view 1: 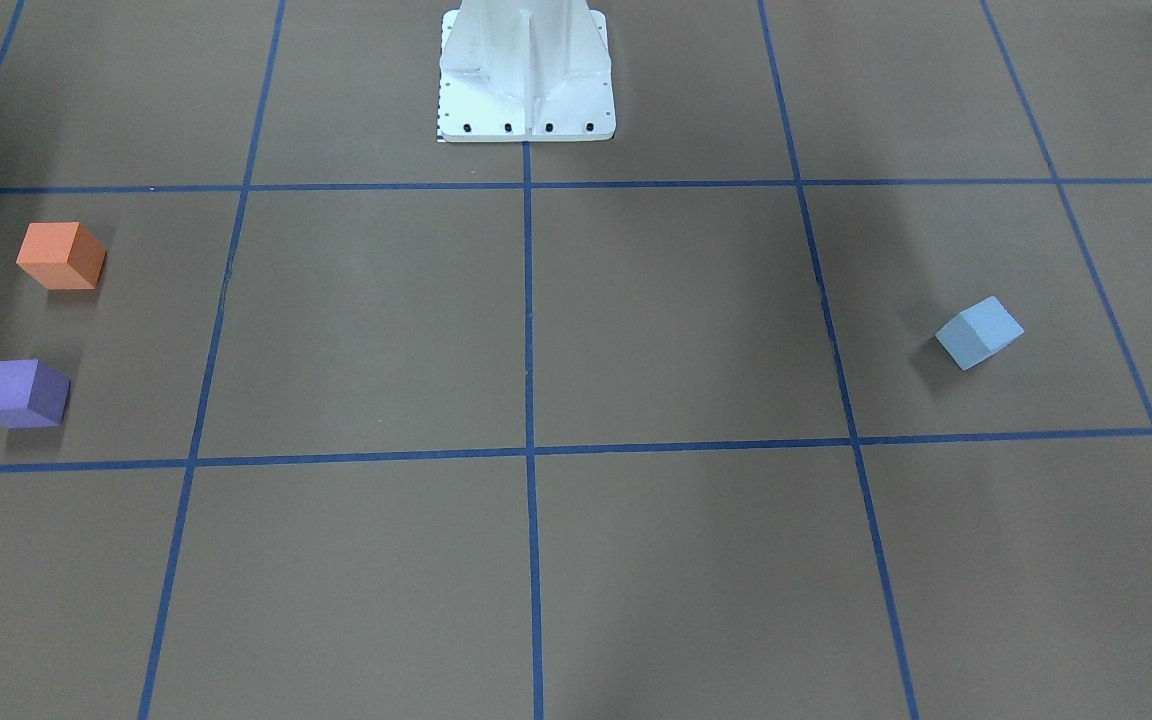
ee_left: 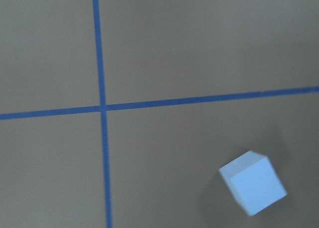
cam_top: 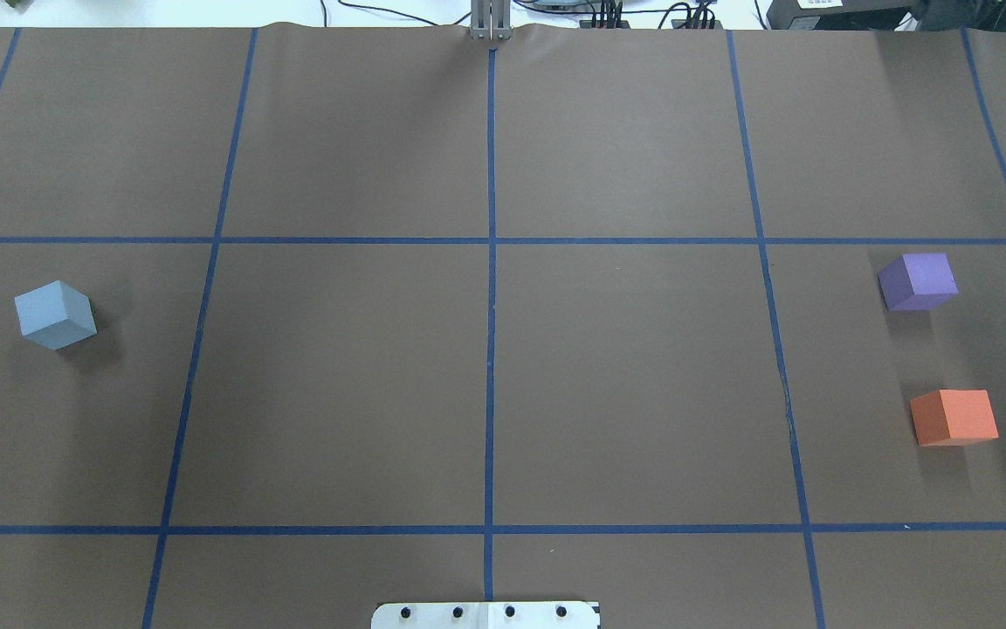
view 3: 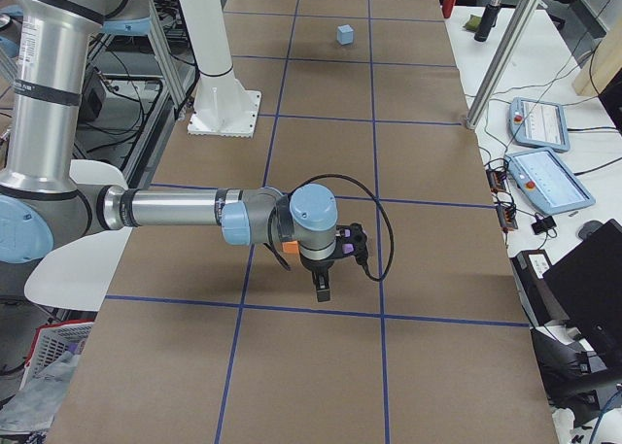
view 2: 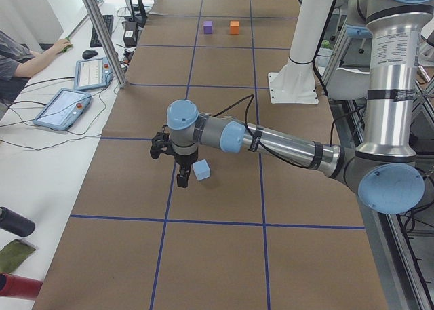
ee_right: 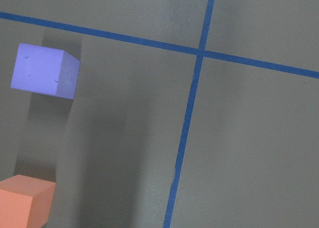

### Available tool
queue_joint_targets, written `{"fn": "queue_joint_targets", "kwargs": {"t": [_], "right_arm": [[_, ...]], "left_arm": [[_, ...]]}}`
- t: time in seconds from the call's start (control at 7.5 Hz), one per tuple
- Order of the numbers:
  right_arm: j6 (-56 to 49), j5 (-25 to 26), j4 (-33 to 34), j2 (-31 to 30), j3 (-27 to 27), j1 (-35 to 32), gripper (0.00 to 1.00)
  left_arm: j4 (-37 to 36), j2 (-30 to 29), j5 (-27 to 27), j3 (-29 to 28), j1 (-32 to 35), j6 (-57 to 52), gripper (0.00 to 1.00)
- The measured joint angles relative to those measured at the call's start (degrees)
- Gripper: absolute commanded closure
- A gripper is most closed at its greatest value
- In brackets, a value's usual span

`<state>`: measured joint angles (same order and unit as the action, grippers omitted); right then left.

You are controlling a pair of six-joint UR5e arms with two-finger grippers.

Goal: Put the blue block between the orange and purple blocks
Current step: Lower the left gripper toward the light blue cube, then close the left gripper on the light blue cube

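Jaws whole only side-on, opening cannot be told, overhead shows blue block (cam_top: pixel 55 314) far from orange block (cam_top: pixel 954 418), purple block (cam_top: pixel 918 281)

The blue block (view 1: pixel 979 332), a pale blue cube, sits flat on the table, turned at an angle to the grid lines. It lies near the left gripper (view 2: pixel 181 178), off to one side of its fingers and not between them. The orange block (cam_top: pixel 954 418) and the purple block (cam_top: pixel 918 281), same-sized cubes, rest flat close by the right gripper (view 3: pixel 322 284), off to one side of it. They stand apart, with a bare gap between them.
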<state>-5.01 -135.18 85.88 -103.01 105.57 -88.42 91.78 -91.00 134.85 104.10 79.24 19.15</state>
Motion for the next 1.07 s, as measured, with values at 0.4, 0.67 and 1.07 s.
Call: {"fn": "queue_joint_targets", "kwargs": {"t": [0.4,0.67,1.07], "right_arm": [[0.00,0.02,-0.01,0.00,0.06,0.00,0.00],[0.00,0.00,-0.06,0.00,0.07,-0.02,0.00],[0.00,0.00,-0.07,0.00,0.07,0.00,0.00]], "left_arm": [[10.89,-0.90,-5.54,-5.07,-7.93,8.13,0.00],[16.79,-0.79,-6.60,-7.63,-12.40,17.67,0.00],[24.14,-0.09,-11.97,-8.34,-21.51,36.38,0.00]]}}
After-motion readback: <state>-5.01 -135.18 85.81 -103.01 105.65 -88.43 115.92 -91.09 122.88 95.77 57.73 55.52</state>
